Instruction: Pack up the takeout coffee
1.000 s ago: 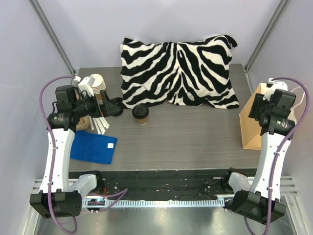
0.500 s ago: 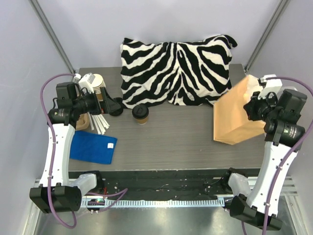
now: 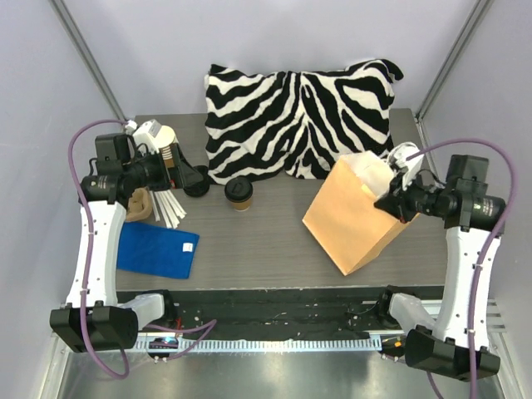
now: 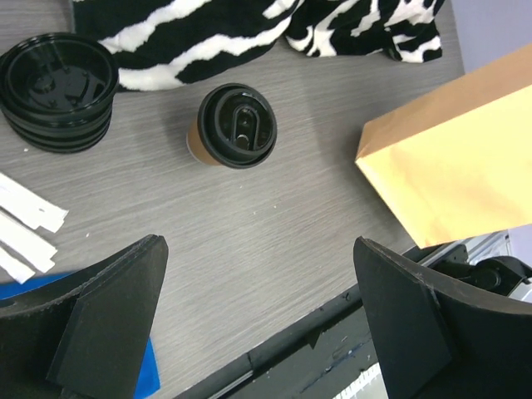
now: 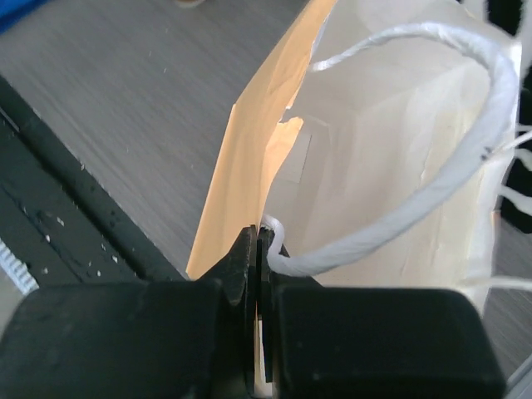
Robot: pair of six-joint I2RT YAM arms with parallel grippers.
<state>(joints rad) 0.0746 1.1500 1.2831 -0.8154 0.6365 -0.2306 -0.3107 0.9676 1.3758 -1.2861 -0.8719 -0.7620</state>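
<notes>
Holding the paper bag (image 3: 353, 220) by its rim, with the takeout coffee (image 4: 235, 126) waiting unpacked.

The right gripper (image 5: 259, 243) is pinched tight on the bag's top edge, right beside where the white cord handle (image 5: 432, 174) is rooted. My guess is that this grip is meant to lift the mouth and keep it gaping. The bag hangs tilted, mouth up toward the right and base toward the near edge of the table (image 3: 274, 241). I cannot tell whether its lowest corner touches the table. The coffee stands upright, lid on, left of centre. It is just right of the stack of black lids (image 4: 58, 87), just near of the zebra pillow (image 3: 299, 120), and well apart from the bag. The left gripper (image 4: 258, 312) is spread fully wide and holds nothing. It hovers above and left of the cup, which suggests it is lining up to reach for it.
</notes>
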